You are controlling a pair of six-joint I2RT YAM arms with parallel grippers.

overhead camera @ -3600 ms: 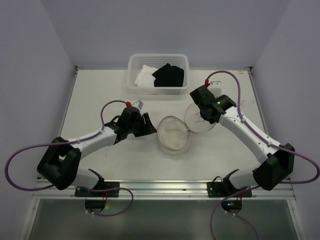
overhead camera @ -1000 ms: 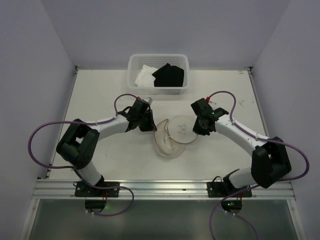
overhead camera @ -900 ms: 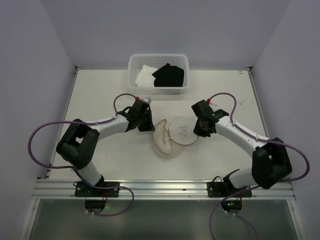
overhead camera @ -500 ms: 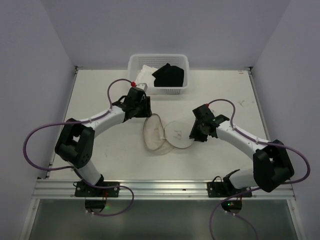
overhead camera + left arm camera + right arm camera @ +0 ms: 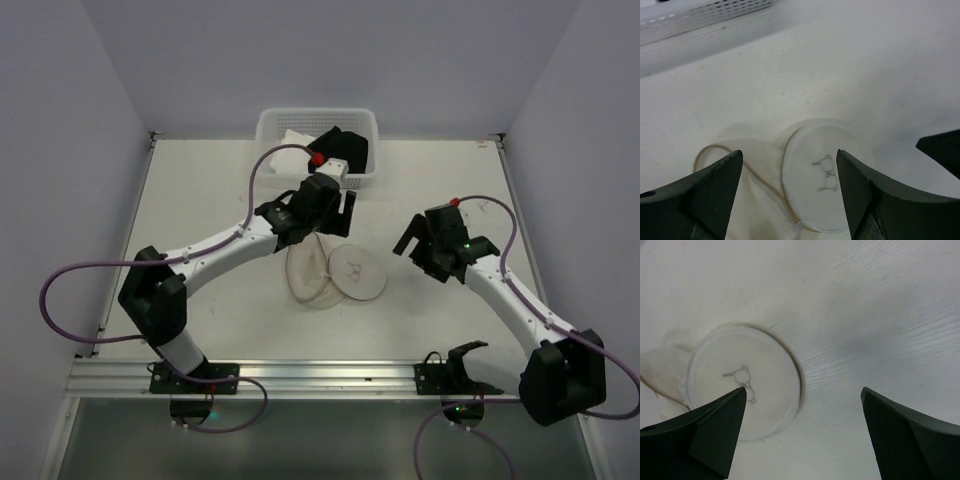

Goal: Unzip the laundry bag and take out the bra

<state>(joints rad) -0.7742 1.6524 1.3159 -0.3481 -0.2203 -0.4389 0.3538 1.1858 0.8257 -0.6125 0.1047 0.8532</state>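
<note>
The laundry bag [image 5: 336, 272] lies flat on the table between both arms. Its round flat face with the bra icon [image 5: 358, 270] points up, and a second round part with a tan hoop [image 5: 307, 276] lies to its left. My left gripper [image 5: 338, 215] hangs open above the bag's far edge; in the left wrist view the icon face [image 5: 826, 181] shows between its spread fingers [image 5: 715, 195]. My right gripper [image 5: 412, 235] is open too, off to the bag's right, with the bag [image 5: 742, 385] under its left finger. Neither holds anything. I cannot make out the bra.
A white perforated basket [image 5: 300, 181] with white and black cloth stands at the back of the table, just behind the left wrist. Its wall [image 5: 700, 15] shows at the top of the left wrist view. Grey walls close in both sides.
Both grippers have let go of the bag and opened. The left arm has risen toward the basket, the right has come down lower. The bag has settled flat.
</note>
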